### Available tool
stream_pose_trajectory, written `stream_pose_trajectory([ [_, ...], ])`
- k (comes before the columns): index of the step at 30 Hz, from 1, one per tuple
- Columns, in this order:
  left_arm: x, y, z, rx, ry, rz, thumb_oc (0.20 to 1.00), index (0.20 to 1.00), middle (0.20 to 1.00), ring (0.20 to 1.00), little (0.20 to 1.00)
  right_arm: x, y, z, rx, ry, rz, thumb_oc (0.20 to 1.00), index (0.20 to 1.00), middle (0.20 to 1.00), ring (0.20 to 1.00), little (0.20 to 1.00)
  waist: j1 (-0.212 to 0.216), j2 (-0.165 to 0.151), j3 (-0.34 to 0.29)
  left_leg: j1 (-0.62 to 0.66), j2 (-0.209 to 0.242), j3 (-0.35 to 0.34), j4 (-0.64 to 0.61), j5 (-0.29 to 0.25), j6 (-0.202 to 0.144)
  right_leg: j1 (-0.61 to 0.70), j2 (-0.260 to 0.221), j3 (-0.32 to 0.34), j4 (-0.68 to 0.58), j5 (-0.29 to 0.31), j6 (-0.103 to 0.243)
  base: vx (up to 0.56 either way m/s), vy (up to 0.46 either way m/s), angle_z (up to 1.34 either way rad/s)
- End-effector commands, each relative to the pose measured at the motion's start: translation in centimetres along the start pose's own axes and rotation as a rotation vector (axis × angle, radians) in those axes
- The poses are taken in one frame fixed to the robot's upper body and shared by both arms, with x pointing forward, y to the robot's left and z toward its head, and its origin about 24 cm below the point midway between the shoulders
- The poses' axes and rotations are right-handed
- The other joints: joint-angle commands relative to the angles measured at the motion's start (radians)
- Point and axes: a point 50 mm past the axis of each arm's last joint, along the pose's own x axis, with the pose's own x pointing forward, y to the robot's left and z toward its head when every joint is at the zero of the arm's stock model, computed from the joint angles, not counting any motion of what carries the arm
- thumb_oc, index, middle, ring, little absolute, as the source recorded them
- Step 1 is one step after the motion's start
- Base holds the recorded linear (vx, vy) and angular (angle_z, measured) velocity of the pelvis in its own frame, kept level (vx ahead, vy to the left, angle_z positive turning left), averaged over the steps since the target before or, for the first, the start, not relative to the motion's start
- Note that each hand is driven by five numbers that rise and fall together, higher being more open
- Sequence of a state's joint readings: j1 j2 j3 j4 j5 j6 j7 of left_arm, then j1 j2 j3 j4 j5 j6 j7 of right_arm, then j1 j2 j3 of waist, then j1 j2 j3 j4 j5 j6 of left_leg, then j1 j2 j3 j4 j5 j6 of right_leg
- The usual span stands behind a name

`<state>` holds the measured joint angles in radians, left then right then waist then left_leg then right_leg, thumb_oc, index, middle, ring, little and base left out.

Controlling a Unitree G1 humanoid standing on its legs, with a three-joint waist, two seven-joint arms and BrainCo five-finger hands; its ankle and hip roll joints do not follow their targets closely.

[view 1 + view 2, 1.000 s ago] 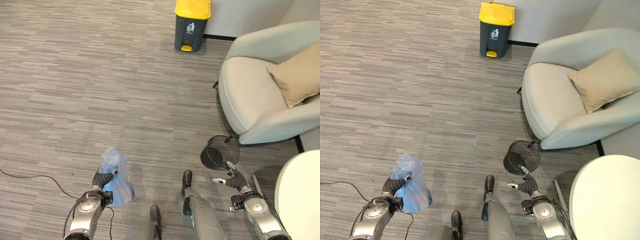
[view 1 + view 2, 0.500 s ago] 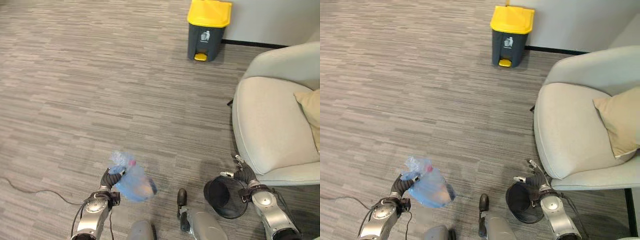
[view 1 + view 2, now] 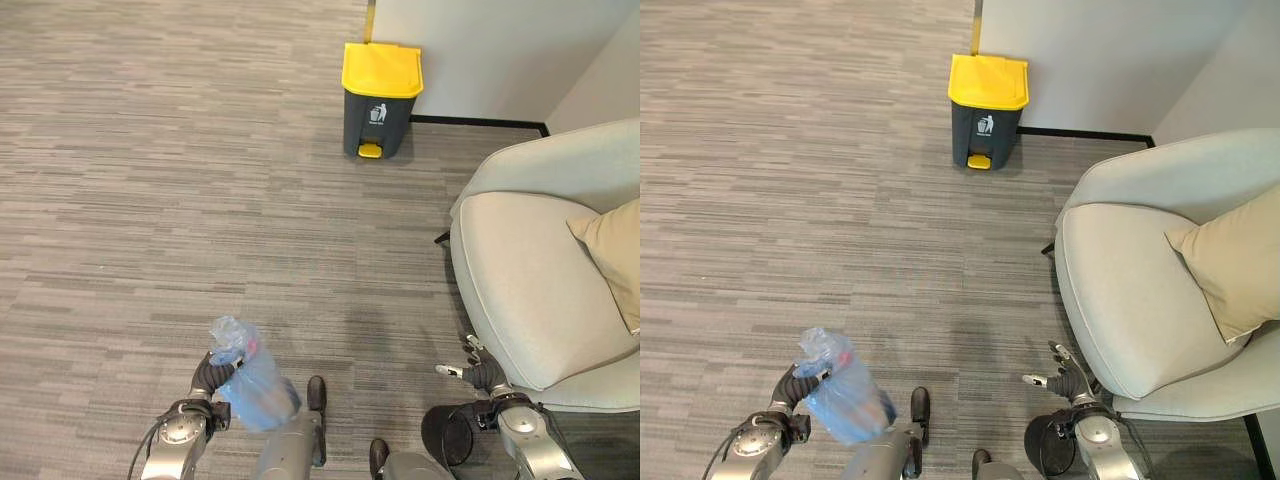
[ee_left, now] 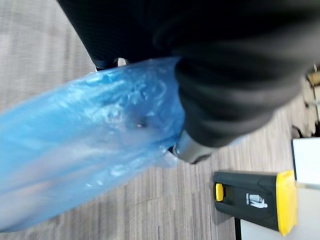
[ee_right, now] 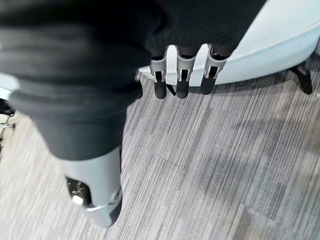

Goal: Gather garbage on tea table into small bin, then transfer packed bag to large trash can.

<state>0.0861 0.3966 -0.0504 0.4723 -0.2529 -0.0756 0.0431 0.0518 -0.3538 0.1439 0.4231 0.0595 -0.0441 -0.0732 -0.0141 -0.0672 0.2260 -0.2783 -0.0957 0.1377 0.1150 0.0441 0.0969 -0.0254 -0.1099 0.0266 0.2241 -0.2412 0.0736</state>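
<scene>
The left hand [image 3: 209,374] is curled round the gathered neck of a blue plastic bag [image 3: 253,386], which hangs beside it above the carpet floor [image 3: 180,200]. The right hand [image 3: 1069,381] holds nothing, fingers [image 5: 180,82] loosely straight, just over a small black bin [image 3: 447,438] by the grey armchair [image 3: 540,270]. A yellow-lidded trash can [image 3: 379,98] stands well ahead against the wall [image 3: 480,50].

Grey striped carpet floor [image 3: 180,150], pale wall [image 3: 480,50], grey armchair [image 3: 520,270] with tan cushion [image 3: 610,250]
</scene>
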Motion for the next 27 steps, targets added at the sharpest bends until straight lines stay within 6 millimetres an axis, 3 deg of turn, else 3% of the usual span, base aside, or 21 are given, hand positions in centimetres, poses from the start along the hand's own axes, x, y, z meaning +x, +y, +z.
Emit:
stream_pose_trajectory([
  [1,-0.1,1.1,2.7,0.049,-0.140,0.026,0.200,0.200,0.200,0.200,0.200,0.9,-0.5,2.6,-0.005,-0.115,0.004,1.000,1.000,1.000,1.000,1.000,0.029,-0.001,-0.010,0.001,0.047,-0.047,0.100,-0.141,-0.062,-0.051,0.033,0.001,0.022,0.103,0.036,0.17,0.110,-0.38],
  [3,0.0,1.3,2.9,0.047,-0.146,0.040,0.200,0.200,0.200,0.200,0.200,1.0,-0.5,2.8,0.002,-0.123,-0.002,1.000,1.000,1.000,1.000,1.000,0.031,0.001,-0.007,0.028,0.044,-0.038,0.093,-0.159,-0.053,-0.090,0.022,-0.014,0.080,0.136,0.050,0.17,0.083,-0.20],
  [6,0.1,1.3,3.1,0.036,-0.155,0.045,0.200,0.200,0.200,0.200,0.200,1.1,-0.4,3.0,0.004,-0.125,0.003,1.000,1.000,1.000,1.000,1.000,0.030,0.004,0.001,0.061,0.046,-0.031,0.080,-0.177,-0.052,-0.139,0.011,-0.052,0.072,0.155,0.049,0.19,0.017,-0.28],
  [9,0.4,1.5,3.2,0.002,-0.155,0.065,0.200,0.200,0.200,0.200,0.200,1.5,-0.4,3.4,-0.002,-0.126,0.009,1.000,1.000,1.000,1.000,1.000,-0.006,0.013,0.032,0.204,0.052,-0.031,0.038,-0.237,-0.070,-0.310,-0.046,-0.190,-0.102,0.266,0.069,0.52,-0.123,-0.35],
  [12,0.5,0.9,3.2,0.006,-0.154,0.040,0.200,0.200,0.200,0.200,0.200,1.0,-0.8,2.5,-0.016,-0.096,0.001,1.000,1.000,1.000,1.000,1.000,-0.035,0.019,0.034,0.303,0.050,-0.073,0.009,-0.281,-0.097,-0.328,-0.043,-0.176,-0.148,0.295,0.087,0.55,-0.263,0.38],
  [13,0.4,0.7,3.0,0.012,-0.147,0.025,0.200,0.200,0.200,0.200,0.200,0.7,-1.1,1.8,-0.022,-0.072,-0.003,1.000,1.000,1.000,1.000,1.000,-0.044,0.017,0.016,0.323,0.054,-0.089,0.025,-0.285,-0.115,-0.315,-0.048,-0.152,-0.137,0.319,0.071,0.49,-0.304,0.74],
  [14,0.3,0.6,2.8,0.013,-0.141,0.019,0.200,0.200,0.200,0.200,0.200,0.6,-1.4,1.5,-0.027,-0.064,-0.010,1.000,1.000,1.000,1.000,1.000,-0.047,0.028,0.011,0.321,0.079,-0.091,0.057,-0.279,-0.132,-0.302,-0.042,-0.162,-0.130,0.311,0.062,0.44,-0.347,0.86],
  [17,0.1,0.3,2.4,0.009,-0.128,0.007,0.200,0.200,0.200,0.200,0.200,0.4,-1.8,1.1,-0.033,-0.053,-0.024,1.000,1.000,1.000,1.000,1.000,-0.055,0.038,-0.001,0.260,0.140,-0.092,0.229,-0.176,-0.178,-0.258,-0.013,-0.182,-0.123,0.278,0.020,0.24,-0.271,0.56],
  [19,0.2,0.3,2.4,0.007,-0.127,0.004,0.200,0.200,0.200,0.200,0.200,0.3,-2.1,0.9,-0.034,-0.048,-0.031,1.000,1.000,1.000,1.000,1.000,-0.060,0.035,-0.006,0.230,0.154,-0.090,0.286,-0.134,-0.183,-0.241,-0.006,-0.190,-0.126,0.265,0.006,0.19,-0.213,0.23],
  [20,0.1,0.3,2.4,-0.003,-0.125,0.002,0.200,0.200,0.200,0.200,0.200,0.1,-2.3,0.7,-0.035,-0.039,-0.038,1.000,1.000,1.000,1.000,1.000,-0.062,0.030,-0.005,0.199,0.188,-0.066,0.381,-0.081,-0.175,-0.204,0.011,-0.199,-0.126,0.229,-0.023,0.25,-0.243,-0.05],
  [22,0.2,0.1,2.4,-0.003,-0.123,0.001,0.200,0.200,0.200,0.200,0.200,0.2,-2.5,0.6,-0.039,-0.032,-0.045,1.000,1.000,1.000,1.000,1.000,-0.059,0.031,0.001,0.179,0.202,-0.058,0.427,-0.084,-0.169,-0.185,0.023,-0.198,-0.122,0.208,-0.036,0.23,-0.186,-0.03],
  [27,0.2,-0.2,2.2,0.014,-0.113,-0.015,0.200,0.200,0.200,0.200,0.200,0.1,-3.4,0.7,-0.031,-0.035,-0.079,1.000,1.000,1.000,1.000,1.000,-0.040,0.012,0.012,0.043,0.141,-0.032,0.308,-0.183,-0.127,-0.104,0.033,-0.167,-0.131,0.149,-0.032,0.27,-0.084,-0.19],
])
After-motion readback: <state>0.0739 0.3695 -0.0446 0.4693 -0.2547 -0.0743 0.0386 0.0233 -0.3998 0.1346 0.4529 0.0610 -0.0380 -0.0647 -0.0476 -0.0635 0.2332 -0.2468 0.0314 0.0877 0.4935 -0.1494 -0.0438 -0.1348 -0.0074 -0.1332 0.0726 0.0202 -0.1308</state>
